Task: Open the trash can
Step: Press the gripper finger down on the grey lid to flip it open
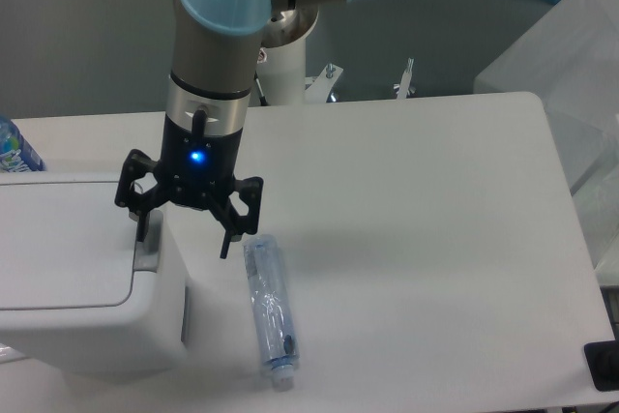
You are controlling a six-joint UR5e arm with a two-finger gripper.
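The trash can (68,278) is a boxy white bin at the lower left with its flat lid down and a grey push tab (147,250) on its right edge. My gripper (184,239) hangs open over that right edge. Its left fingertip (143,231) is just above the grey tab, while the right fingertip (225,247) hangs past the bin's side, over the table. Nothing is between the fingers.
A clear plastic bottle (268,309) lies on the white table (416,239) just right of the bin, cap toward the front. A blue-labelled bottle (14,149) peeks in at the left edge. Clear plastic sheeting (571,74) stands at the right.
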